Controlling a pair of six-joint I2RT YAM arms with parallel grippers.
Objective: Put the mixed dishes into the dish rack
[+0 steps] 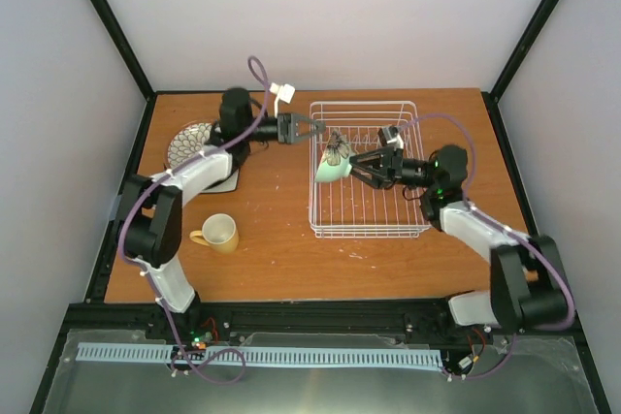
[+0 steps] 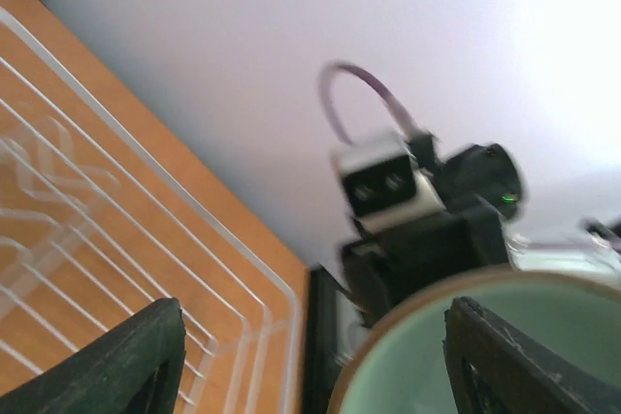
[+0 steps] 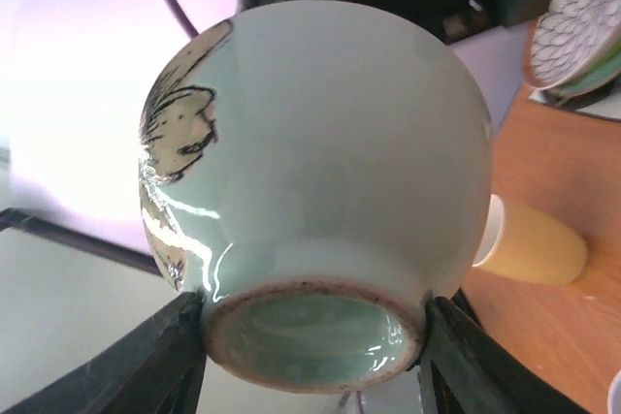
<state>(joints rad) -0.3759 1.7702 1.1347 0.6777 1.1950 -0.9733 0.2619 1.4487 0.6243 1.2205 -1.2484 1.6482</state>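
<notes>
**The table and what it bears**

From my station I see an orange-brown wooden table (image 1: 281,264) edged by a black frame (image 1: 124,210). A white wire dish rack (image 1: 369,232) stands directly on it, right of centre, with its far side near the back edge. A yellow ceramic mug (image 1: 221,233) sits on bare wood left of the rack's near corner, apart from it, handle pointing left. At the back left is a stack. A round plate with a dark patterned face (image 1: 187,143) lies on top, and the corner of a pale square plate (image 1: 227,184) shows beneath. I cannot tell what else the stack holds. Faint white scuffs (image 1: 361,255) mark the wood just in front of the rack.
</notes>
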